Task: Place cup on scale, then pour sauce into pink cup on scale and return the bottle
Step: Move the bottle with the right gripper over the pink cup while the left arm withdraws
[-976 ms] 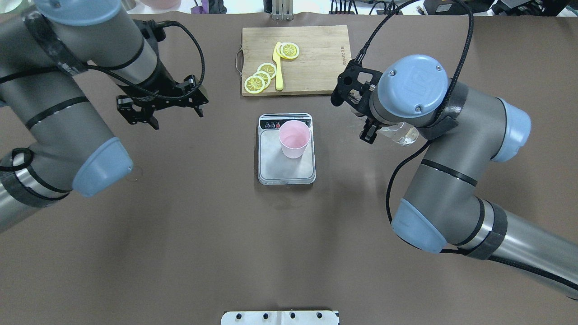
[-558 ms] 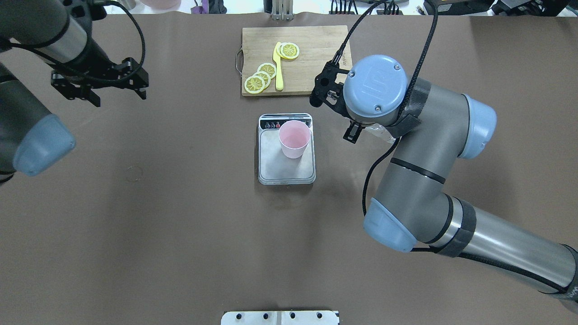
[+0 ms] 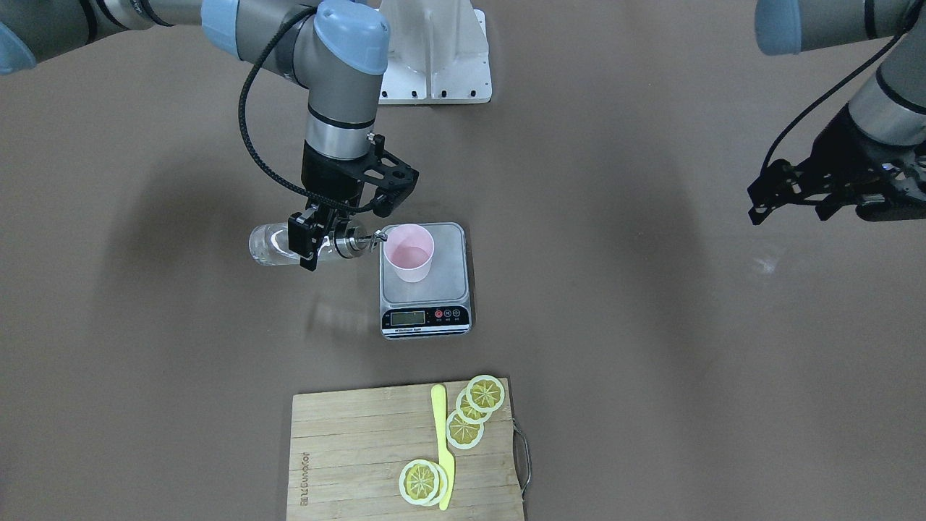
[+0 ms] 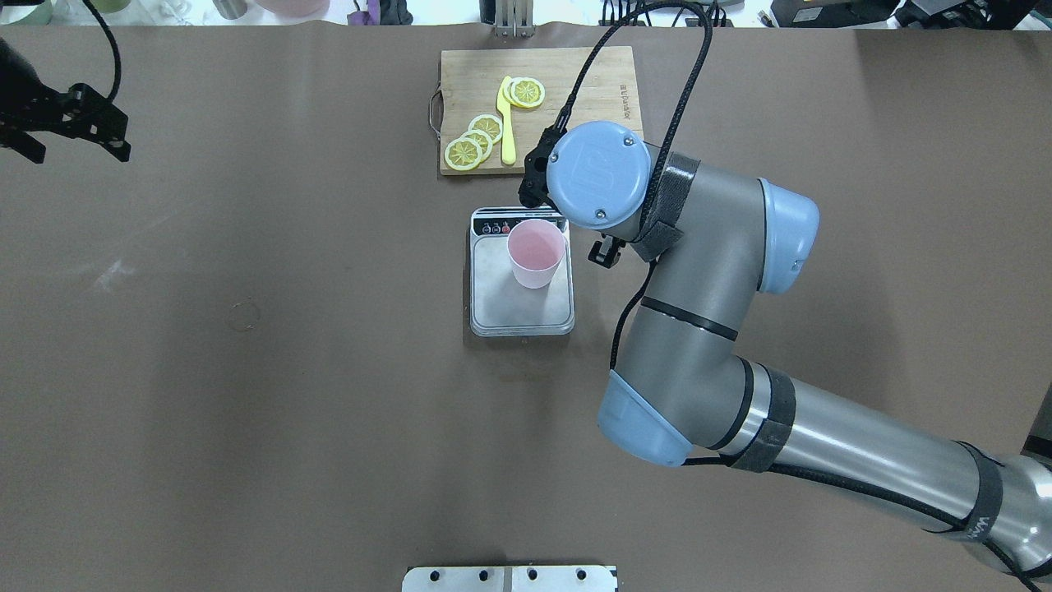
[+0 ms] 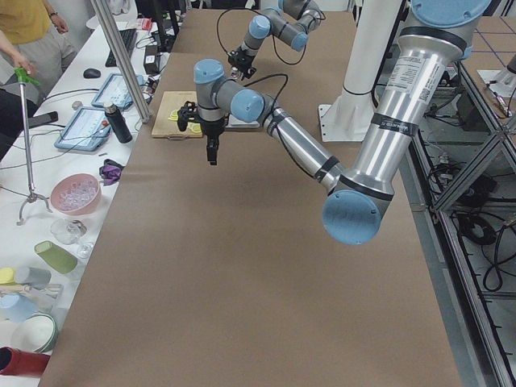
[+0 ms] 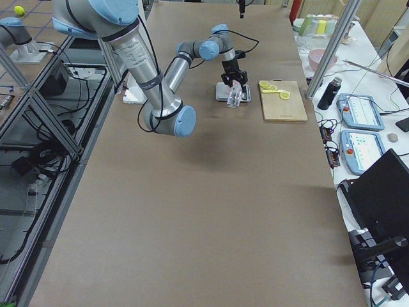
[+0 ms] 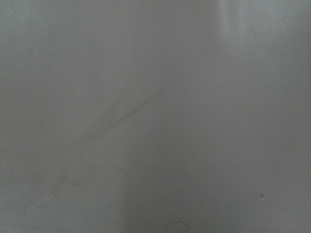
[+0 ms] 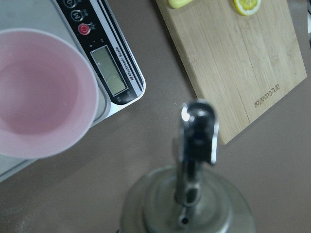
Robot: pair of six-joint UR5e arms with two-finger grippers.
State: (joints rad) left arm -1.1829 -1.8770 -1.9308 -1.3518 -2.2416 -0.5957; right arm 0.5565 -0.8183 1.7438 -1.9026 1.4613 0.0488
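Note:
The pink cup (image 3: 409,253) stands upright on the scale (image 3: 425,293), near the middle of its platform. My right gripper (image 3: 312,244) is shut on the clear bottle (image 3: 269,244), which lies level just beside the scale. Its metal spout (image 3: 370,238) reaches the cup's rim. In the right wrist view the spout (image 8: 198,131) sits beside the cup (image 8: 39,92) and the scale's display (image 8: 109,73). From overhead the right wrist hides the bottle; the cup (image 4: 536,251) and scale (image 4: 521,311) show. My left gripper (image 4: 80,153) hangs open and empty far off at the table's left side.
A bamboo cutting board (image 4: 575,107) with lemon slices (image 4: 475,141) and a yellow knife (image 4: 506,123) lies just beyond the scale. A white mount plate (image 3: 434,65) sits at the robot's edge. A person stands by the cluttered side bench (image 5: 72,129).
My right arm has carried the bottle slightly leftward, from just right of the scale to its edge beside the cup. My left arm has drawn back toward the table's far left.

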